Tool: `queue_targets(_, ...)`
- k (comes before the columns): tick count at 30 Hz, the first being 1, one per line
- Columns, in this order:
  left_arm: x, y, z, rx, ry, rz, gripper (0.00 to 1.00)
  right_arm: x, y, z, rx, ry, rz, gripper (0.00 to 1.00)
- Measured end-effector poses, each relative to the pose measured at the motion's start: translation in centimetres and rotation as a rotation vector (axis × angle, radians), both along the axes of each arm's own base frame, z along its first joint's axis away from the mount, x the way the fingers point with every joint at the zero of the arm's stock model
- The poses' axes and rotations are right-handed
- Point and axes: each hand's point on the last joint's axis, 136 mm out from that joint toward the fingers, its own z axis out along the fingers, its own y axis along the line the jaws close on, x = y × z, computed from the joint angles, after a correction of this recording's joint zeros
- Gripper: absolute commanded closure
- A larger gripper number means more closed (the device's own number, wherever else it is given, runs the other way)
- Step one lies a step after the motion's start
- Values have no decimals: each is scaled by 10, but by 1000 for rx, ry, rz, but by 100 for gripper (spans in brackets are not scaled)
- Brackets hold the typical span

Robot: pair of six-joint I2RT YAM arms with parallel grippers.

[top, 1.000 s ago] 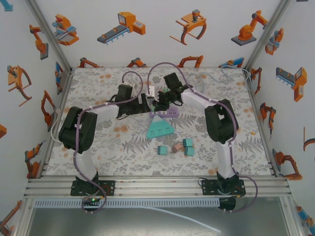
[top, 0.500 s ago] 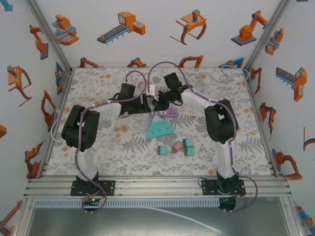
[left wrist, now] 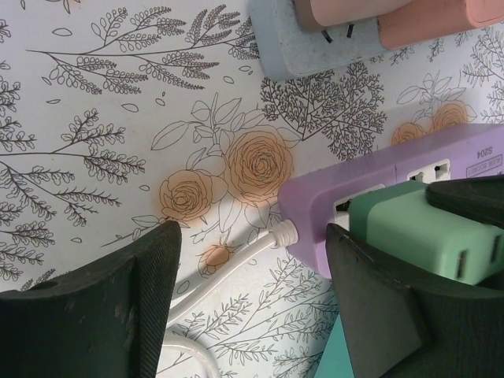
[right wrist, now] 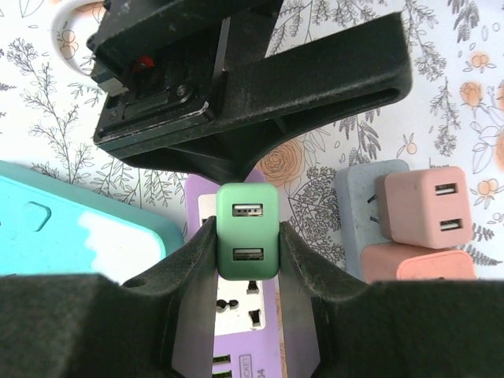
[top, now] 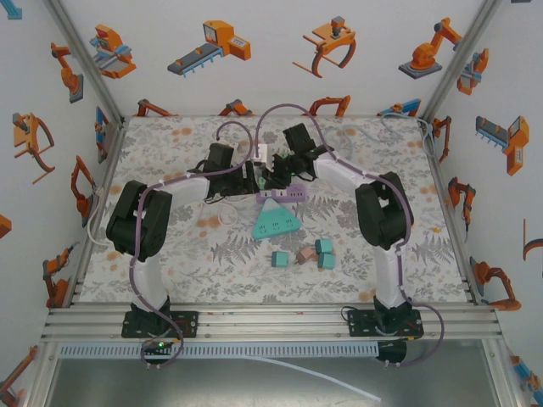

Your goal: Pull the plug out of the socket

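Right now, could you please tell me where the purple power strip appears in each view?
Top external: purple power strip at centre, beyond the teal triangular strip.
Left wrist: right side, with the green plug.
Right wrist: bottom centre, under the green plug.
Shared landmark: that teal strip.

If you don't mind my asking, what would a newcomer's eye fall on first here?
The green plug stands out, pinched by the right tool while sitting in the purple power strip mid-table. The left tool hangs open over the strip's corded end; a teal triangular socket block lies just nearer the bases.
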Motion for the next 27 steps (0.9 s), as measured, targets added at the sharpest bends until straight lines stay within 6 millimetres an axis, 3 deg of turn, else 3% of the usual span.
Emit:
queue_targets(9, -7, 8, 5, 35, -7, 0, 30, -9, -5, 61, 80, -112, -14, 80)
queue_targets(12, -13, 12, 16, 39, -16, -7, 29, -19, -12, 77, 115, -115, -50, 81)
queue_targets(15, -17, 14, 42, 23, -61, -13, 29, -29, -21, 93, 157, -91, -117, 81)
queue_targets(19, -27, 13, 97, -29, -171, -36, 28, -43, -35, 118, 236, -33, -231, 83)
queue_targets(23, -52, 5, 144, -83, -269, -103, 26, -57, -56, 143, 330, 55, -393, 84)
queue_targets(27, -85, -2, 175, -117, -342, -189, 24, -68, -79, 154, 414, 174, -573, 84)
